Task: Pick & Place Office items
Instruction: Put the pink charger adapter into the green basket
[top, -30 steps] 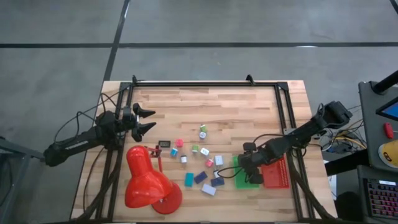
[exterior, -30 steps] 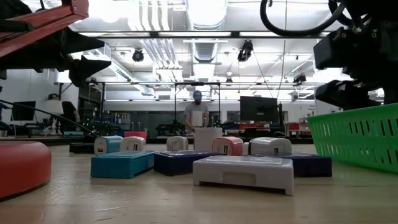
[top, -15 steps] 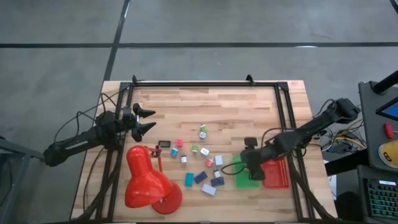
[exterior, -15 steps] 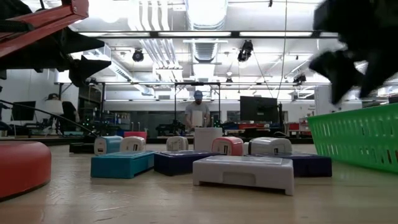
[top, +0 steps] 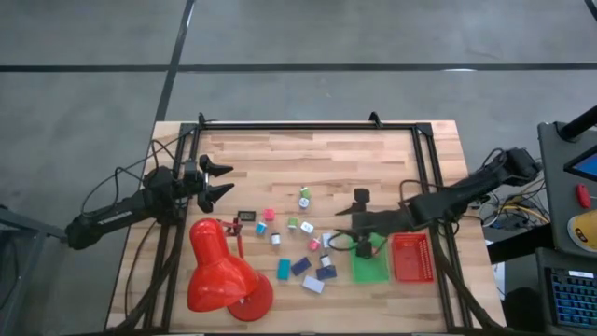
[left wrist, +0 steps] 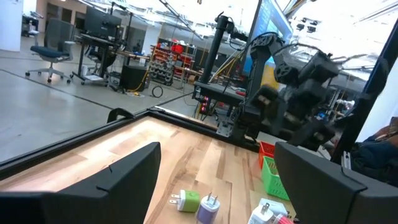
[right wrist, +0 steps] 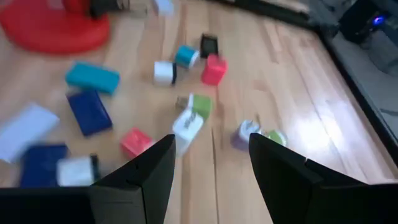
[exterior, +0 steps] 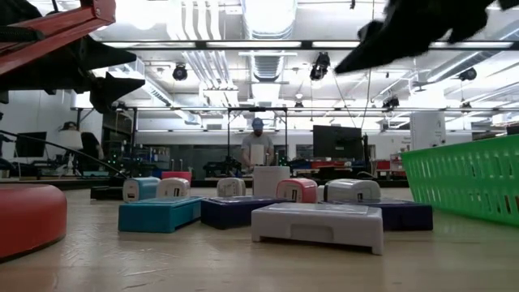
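Reading the overhead shot as a clock face with the far edge of the table at 12: bar one pink piece in the green tray, the office items are all loose on the wood, scattered from dead centre down toward 6. There's a black piece and a pink cube on the 9 side of the pile, and a green piece and a purple-and-white one sit together at the pile's 12 end. A teal block, two dark blue blocks and a flat white block sit at the 6 end. The right gripper is up in the air just on the 3 side of that pile, with its arm reaching in from the 3 o'clock edge across the green tray. The red tray sits right beside the green one, both around 4. In its wrist cam the right fingers are spread with nothing between them, just cubes on the table below, so it's released and empty. From the low cam it's only a dark shape high above the blocks. The left gripper is parked out near 9 to 10, well away from the items, with its fingers wide apart and empty too. The big red lamp fills the corner around 8, just at 6 from the left gripper. A person is standing way back in the room behind the table.
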Motion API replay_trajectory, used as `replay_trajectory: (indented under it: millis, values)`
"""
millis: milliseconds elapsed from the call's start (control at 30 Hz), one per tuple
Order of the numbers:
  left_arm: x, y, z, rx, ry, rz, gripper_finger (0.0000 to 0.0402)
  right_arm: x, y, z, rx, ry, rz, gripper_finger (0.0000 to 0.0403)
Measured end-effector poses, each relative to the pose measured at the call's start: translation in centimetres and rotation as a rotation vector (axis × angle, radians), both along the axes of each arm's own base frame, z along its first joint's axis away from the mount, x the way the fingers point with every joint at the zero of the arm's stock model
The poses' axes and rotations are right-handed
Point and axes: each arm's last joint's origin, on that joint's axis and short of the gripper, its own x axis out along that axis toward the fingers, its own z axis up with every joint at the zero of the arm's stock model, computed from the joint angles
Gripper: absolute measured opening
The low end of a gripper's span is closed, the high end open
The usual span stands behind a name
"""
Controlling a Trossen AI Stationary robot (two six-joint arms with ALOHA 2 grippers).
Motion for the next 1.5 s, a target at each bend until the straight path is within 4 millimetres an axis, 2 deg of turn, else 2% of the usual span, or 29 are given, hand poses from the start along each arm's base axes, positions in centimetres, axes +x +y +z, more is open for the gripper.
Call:
replay_trajectory:
  millis: [167,333,433,633,767,1000,1200,1500]
  values:
    - [0.0,0.0,0.0,0.0,0.0,0.0,0.032,1.4,0.6,-3.0,-0.062,0.145,0.212,0.0203]
    - [0.0,0.0,0.0,0.0,0.0,0.0,0.032,2.7,0.8,-4.9,-0.166,0.165,0.31,0.0203]
    - [0.0,0.0,0.0,-0.001,0.001,0.0,0.032,3.6,0.5,-5.3,-0.165,0.118,0.352,0.0203]
    - [0.0,0.0,0.0,-0.001,0.004,0.0,0.032,4.8,-1.4,-6.2,-0.04,0.117,0.497,0.0203]
    - [0.0,0.0,-0.1,-0.002,0.006,0.0,0.032,5.3,-2.3,-6.2,-0.061,0.099,0.611,0.0203]
    - [0.1,0.0,-0.1,-0.005,0.012,0.0,0.032,7.1,-3.8,-6.6,-0.066,0.092,0.667,0.0203]
    - [0.1,0.0,-0.1,-0.006,0.014,0.0,0.032,8.8,-4.0,-7.7,-0.091,0.108,0.717,0.0203]
    - [0.1,0.0,-0.2,-0.008,0.018,0.0,0.032,9.2,-4.1,-8.2,-0.081,0.129,0.726,0.0203]
